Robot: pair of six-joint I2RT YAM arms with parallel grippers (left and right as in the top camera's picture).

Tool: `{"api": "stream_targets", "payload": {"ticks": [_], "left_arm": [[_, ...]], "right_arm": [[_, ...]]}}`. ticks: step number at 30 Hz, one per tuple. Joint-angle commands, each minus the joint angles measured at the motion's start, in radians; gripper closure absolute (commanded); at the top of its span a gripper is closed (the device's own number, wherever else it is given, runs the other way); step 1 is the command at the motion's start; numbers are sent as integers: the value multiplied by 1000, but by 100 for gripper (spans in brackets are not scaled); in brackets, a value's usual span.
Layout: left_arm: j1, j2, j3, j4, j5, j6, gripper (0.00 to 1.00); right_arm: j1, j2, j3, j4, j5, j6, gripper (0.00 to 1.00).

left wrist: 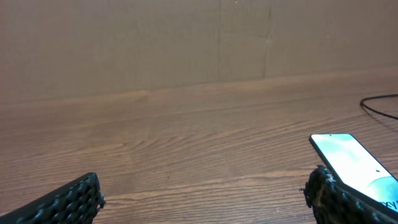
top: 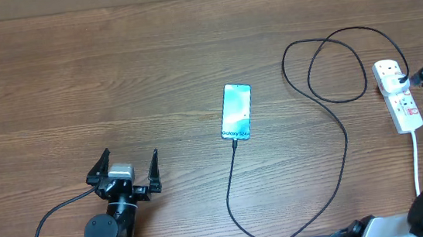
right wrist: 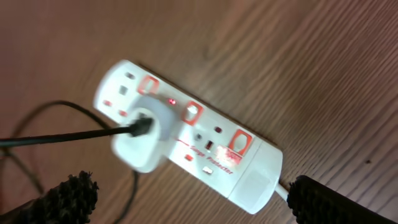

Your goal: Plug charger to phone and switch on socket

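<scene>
Nearest the robot, the left gripper (top: 130,152) sits well above the table (top: 74,69), jaws released and wide, gripping nothing. The phone (top: 236,112) lies a little beyond it to its right, screen up, with the "Galaxy" end facing the robot. The charger cable (top: 345,152) sweeps in a slack bend near the table's front edge. Its connector tip (top: 234,140) meets the phone's near end, so it looks plugged in, though how deeply it is seated cannot be told. That is the first risk: an arm catching the bend would tug the tip out or drag the light phone across the wood.

Farther right lies the power strip (top: 398,99), its white cord (top: 416,162) leading toward the robot. The right gripper (right wrist: 193,186) hovers just above it, jaws spread and empty. A white adapter (right wrist: 146,140) sits in the strip with the black cable leaving it, and a small red lamp (right wrist: 171,101) glows beside it. The wrist picture is smeared, so which of the red switches (right wrist: 241,142) is on is unclear. Pressing the wrong rocker would leave the adapter dead, or cut it off if it is live. An off-centre push could skid the loose strip or nudge the adapter out. Just beyond, the cable's far loops lie where a finger could snag them
</scene>
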Motion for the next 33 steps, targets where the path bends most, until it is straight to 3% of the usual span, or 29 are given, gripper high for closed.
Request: {"api": "stream_targets", "payload": {"ticks": [1, 33], "left_arm": [[8, -12, -4, -2, 8, 16, 0], [8, -12, -4, -2, 8, 16, 0]], "right_arm": [[-3, -76, -6, 2, -2, -5, 0], [-2, -192, -6, 2, -2, -5, 0]]}}
